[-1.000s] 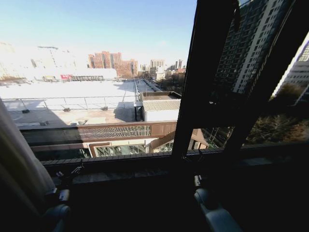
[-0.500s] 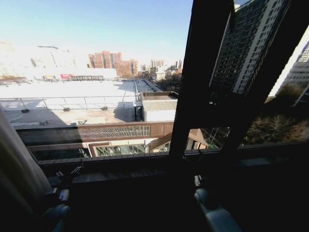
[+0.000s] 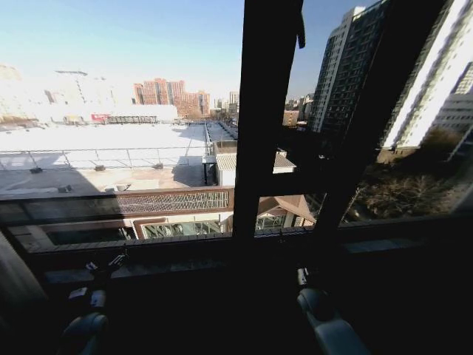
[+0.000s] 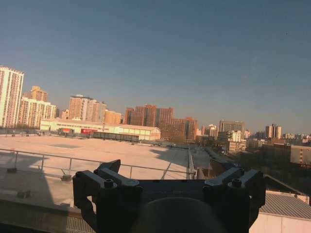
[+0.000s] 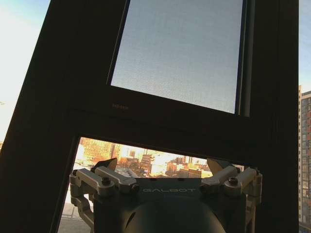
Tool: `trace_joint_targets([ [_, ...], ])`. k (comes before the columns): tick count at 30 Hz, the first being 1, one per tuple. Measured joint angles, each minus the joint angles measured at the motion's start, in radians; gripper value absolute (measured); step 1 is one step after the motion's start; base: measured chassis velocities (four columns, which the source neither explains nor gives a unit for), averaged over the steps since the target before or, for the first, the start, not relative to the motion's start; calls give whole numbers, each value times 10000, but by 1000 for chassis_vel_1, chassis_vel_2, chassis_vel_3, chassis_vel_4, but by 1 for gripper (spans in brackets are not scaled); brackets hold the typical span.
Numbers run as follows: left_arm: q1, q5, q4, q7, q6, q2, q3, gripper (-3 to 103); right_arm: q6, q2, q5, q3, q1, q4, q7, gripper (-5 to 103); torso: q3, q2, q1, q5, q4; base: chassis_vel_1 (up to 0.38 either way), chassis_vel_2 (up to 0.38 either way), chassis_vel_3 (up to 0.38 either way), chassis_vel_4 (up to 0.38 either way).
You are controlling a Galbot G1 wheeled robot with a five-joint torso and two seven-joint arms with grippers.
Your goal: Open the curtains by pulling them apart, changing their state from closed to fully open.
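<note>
Curtains [image 3: 13, 277] showed as one dim fold of fabric at the lower left edge of the head view, outboard of the left hand [image 3: 103, 268] and apart from it. That hand sat low before the sill [image 3: 185, 255], its fingers spread in the left wrist view with nothing between them, pointing out at a pale rooftop [image 4: 97, 155]. The right hand [image 5: 165, 167] was low too, near the dark middle of the sill, fingers spread and empty. Just beyond it stood the black frame [image 5: 53, 111] and, above the fingers, a grey mesh screen [image 5: 180, 48]. Farther off, past the glass, rose red-brick towers [image 3: 171, 95].
</note>
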Motion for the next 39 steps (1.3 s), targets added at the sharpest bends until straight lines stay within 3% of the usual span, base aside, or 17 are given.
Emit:
trace_joint_targets([
  [39, 0, -1, 0, 1, 0, 0, -1, 100, 0, -1, 0, 0, 0, 0, 0, 100, -1, 1, 0, -4, 1, -354, -352, 356, 354],
])
